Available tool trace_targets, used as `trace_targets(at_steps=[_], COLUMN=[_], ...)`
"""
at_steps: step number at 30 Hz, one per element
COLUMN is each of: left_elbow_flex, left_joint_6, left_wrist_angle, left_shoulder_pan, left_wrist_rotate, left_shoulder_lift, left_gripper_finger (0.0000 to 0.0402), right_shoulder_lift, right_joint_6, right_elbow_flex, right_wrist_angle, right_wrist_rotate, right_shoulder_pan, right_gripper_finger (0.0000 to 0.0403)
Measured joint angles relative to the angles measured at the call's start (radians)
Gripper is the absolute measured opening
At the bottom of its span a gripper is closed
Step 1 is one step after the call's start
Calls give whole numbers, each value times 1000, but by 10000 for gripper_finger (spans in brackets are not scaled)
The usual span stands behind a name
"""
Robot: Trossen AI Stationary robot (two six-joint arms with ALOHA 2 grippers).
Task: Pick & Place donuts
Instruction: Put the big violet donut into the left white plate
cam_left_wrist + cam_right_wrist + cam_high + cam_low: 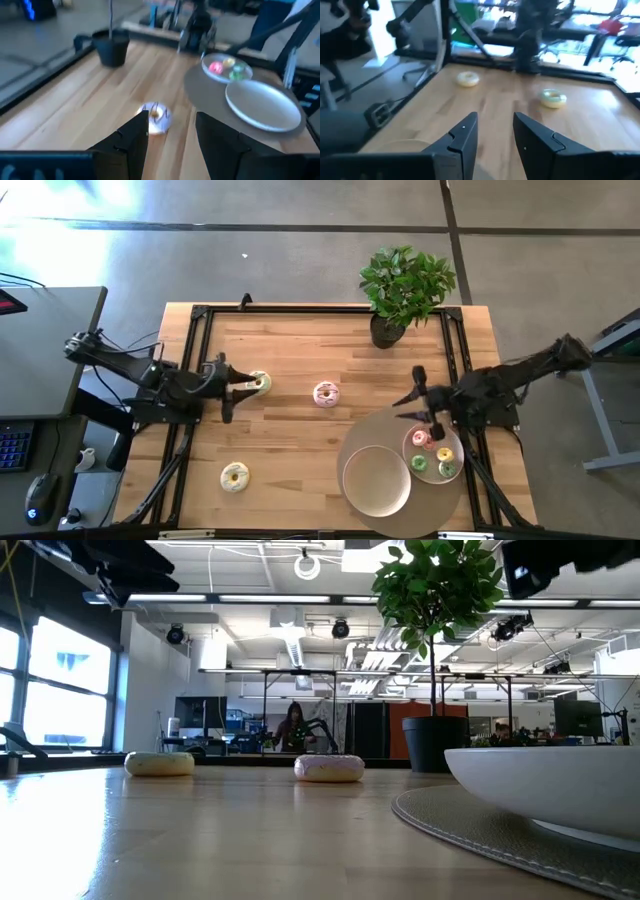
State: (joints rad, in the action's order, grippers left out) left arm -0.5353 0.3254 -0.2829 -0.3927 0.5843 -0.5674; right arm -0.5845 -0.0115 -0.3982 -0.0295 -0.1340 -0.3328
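Observation:
Three donuts lie flat on the wooden table: a yellowish one [258,383] [160,763], a white-and-pink one [325,394] [330,768] [156,117] and a pale yellow one [235,476] [468,78]. Several more, pink [420,439], yellow [444,452] and green [419,464], sit in a small plate [455,442]. My left gripper [243,387] [172,117] is open and raised beside the yellowish donut. My right gripper [415,402] [495,132] is open and raised over the far rim of the donut plate.
An empty beige plate [377,480] [265,102] sits beside the donut plate on a round grey mat [385,430] [480,820] at the table's right near side. A potted plant [400,290] [435,650] stands at the far edge. Bare wood lies in the middle.

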Motion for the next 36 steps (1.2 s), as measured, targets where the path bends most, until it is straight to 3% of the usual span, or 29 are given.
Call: trace_targets(at_steps=[3, 10, 16, 24, 36], left_elbow_flex=[89, 107, 107, 107, 107], left_joint_6=[-60, -58, -30, 97, 64], left_wrist_angle=[108, -25, -35, -8, 64], left_shoulder_pan=[6, 133, 224, 236, 236], left_wrist_rotate=[6, -8, -239, -252, -191], left_shoulder_lift=[64, 245, 298, 197, -118], left_gripper_finger=[160, 160, 160, 160, 160], right_shoulder_lift=[114, 332, 390, 382, 377], right_joint_6=[-12, 8, 40, 176, 138], right_elbow_flex=[61, 153, 251, 387, 381], right_wrist_angle=[-11, -12, -48, -335, -365], right_wrist_rotate=[19, 193, 207, 201, 123], right_shoulder_pan=[92, 249, 296, 296, 296], right_gripper_finger=[122, 122, 122, 122, 122])
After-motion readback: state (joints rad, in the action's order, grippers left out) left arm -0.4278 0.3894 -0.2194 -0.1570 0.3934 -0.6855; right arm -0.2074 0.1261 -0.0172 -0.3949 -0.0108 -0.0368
